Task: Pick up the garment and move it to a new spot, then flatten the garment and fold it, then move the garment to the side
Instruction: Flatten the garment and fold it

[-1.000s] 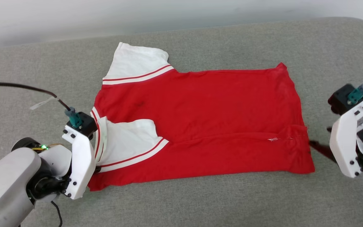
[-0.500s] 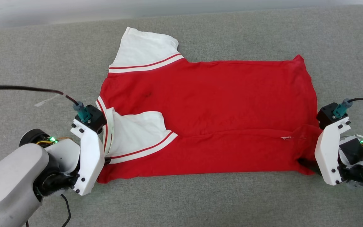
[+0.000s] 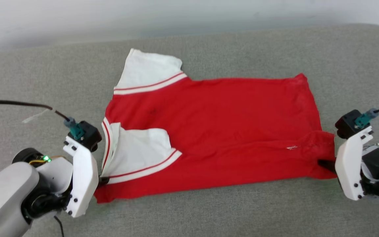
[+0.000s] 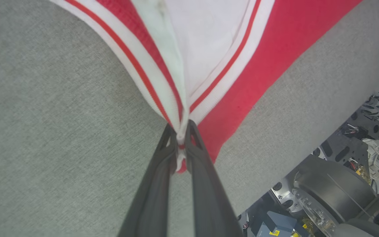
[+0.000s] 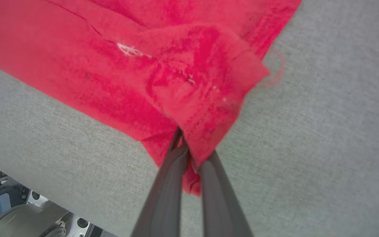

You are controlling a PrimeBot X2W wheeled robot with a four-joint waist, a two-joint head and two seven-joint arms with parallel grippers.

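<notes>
A: Grips?
B: Both shut. The left gripper point(image 4: 182, 131) pinched the striped sleeve-and-collar bunch, and the right gripper point(image 5: 189, 151) clamped the red hem corner. The garment point(image 3: 225, 131) lay spread mid-cushion point(image 3: 209, 214), its near edge folded in.
A: Fold tips?
B: Probably lift both ends level, carry them together toward the cushion's back edge, and keep the cloth taut.
A: Room?
B: Grey woven cushion, with a pale backdrop point(image 3: 110, 19) beyond the cushion's back edge.
</notes>
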